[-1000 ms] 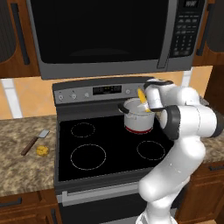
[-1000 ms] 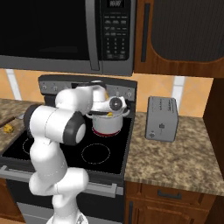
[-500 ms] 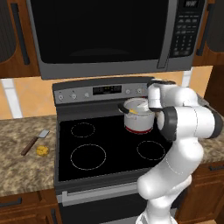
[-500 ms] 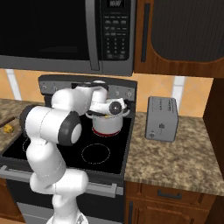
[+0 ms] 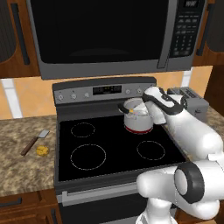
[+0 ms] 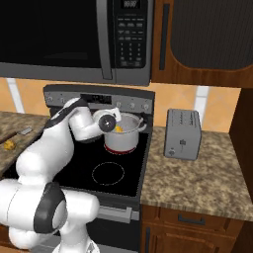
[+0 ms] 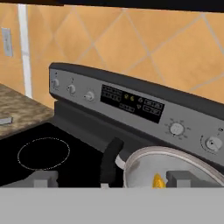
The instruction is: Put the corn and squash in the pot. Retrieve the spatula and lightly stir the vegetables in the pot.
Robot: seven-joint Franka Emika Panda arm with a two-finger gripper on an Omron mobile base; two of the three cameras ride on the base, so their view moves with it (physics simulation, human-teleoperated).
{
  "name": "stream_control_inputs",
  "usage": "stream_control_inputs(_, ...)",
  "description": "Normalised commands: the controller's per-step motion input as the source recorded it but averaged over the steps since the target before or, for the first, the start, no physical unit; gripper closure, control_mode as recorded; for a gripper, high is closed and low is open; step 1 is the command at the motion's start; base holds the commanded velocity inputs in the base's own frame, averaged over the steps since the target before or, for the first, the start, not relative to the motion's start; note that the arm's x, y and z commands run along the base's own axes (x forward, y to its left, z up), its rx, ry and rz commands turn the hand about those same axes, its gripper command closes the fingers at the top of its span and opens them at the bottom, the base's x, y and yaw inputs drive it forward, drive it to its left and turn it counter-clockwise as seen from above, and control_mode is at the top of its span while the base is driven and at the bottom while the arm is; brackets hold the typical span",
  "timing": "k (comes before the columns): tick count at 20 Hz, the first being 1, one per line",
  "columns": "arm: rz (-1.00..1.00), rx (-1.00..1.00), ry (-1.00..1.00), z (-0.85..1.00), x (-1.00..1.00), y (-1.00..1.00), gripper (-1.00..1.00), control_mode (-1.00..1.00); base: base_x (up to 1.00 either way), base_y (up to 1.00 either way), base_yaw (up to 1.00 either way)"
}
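The steel pot [image 5: 138, 119] with its red base band stands on the stove's back right burner, also seen as pot [image 6: 121, 138] and pot [image 7: 175, 164]. The yellow corn [image 6: 118, 129] lies inside it, showing as corn [image 7: 158, 180] in the hand view. My gripper [image 7: 111, 179] hovers just over the pot's near rim, jaws wide apart and empty; from the left it is gripper [image 5: 146, 107]. The squash [image 5: 42, 150] sits on the left counter beside the spatula [image 5: 34, 143], far from the gripper.
A toaster [image 6: 183, 133] stands on the right counter. The microwave [image 5: 109, 35] hangs low over the stove, whose control panel [image 7: 131, 103] rises right behind the pot. The front burners [image 5: 87, 156] are bare.
The gripper has lowered toward the pot and opened. The corn it held above the pot now lies inside the pot.
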Motion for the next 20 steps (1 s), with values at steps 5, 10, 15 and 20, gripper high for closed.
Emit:
stream_control_inputs(5, 0.17, -0.04, 0.13, 0.96, -1.0, 0.97, -1.0, -1.0, 0.0, 0.0, 0.0)
stream_control_inputs(10, 0.21, -0.15, 0.02, 0.16, -0.97, 1.0, -1.0, -1.0, 0.0, 0.0, 0.0)
stream_control_inputs(15, 0.34, -0.13, 0.11, -0.56, -0.6, 1.0, -1.0, -1.0, 0.0, 0.0, 0.0)
stream_control_inputs(20, 0.06, -0.16, 0.06, -0.37, -0.02, 1.0, -1.0, -1.0, 0.0, 0.0, 0.0)
